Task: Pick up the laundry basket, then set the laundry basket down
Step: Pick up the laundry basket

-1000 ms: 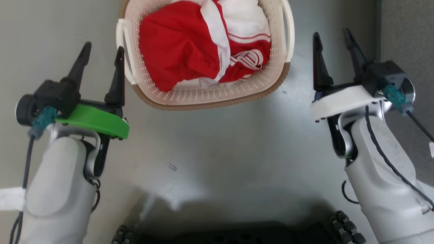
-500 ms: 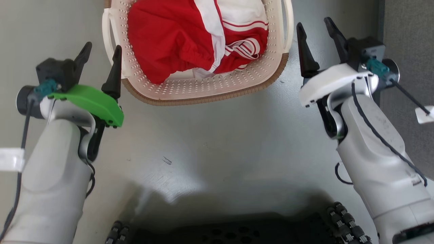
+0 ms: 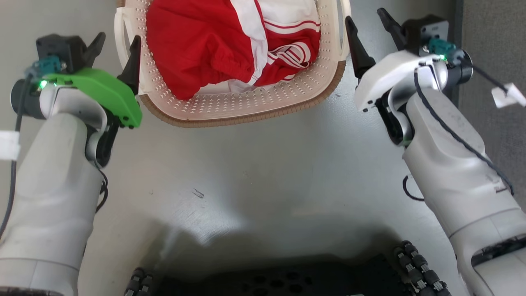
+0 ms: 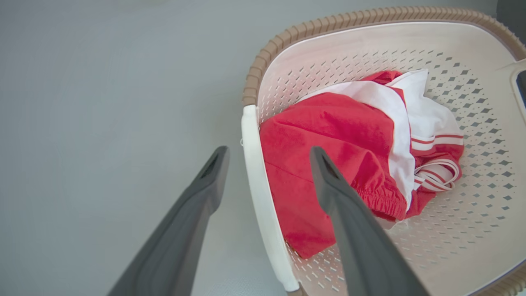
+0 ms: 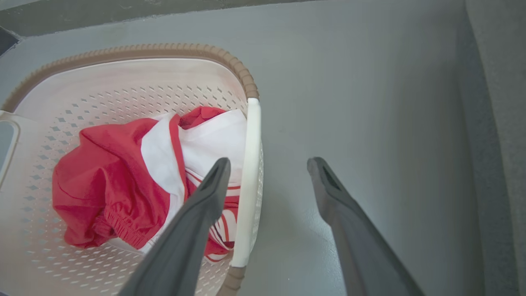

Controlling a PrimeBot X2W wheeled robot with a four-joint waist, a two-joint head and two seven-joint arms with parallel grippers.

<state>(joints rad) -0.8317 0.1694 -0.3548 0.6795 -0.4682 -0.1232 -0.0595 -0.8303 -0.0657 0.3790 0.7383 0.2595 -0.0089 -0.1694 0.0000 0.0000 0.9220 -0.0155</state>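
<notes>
Straddles left loop handle [image 4: 255, 172] of small cream-white perforated plastic laundry basket [image 3: 246, 117] with left gripper [image 4: 268, 153], fingers wide; straddles right loop handle [image 5: 251, 139] with right gripper [image 5: 269, 162], fingers likewise wide.

Your laundry basket [image 3: 230, 109] sits on the floor [image 3: 254, 172] ahead, clothes [image 3: 197, 45] inside; left gripper [image 3: 118, 39] at its left handle [image 3: 119, 57], right gripper [image 3: 364, 15] at its right handle [image 3: 343, 28].

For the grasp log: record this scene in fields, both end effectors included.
basket: laundry basket on grey floor
contents: red and white clothing
left end effector: open, left handle between its fingers
right end effector: open, right handle between its fingers
grip: neither closed yet
</notes>
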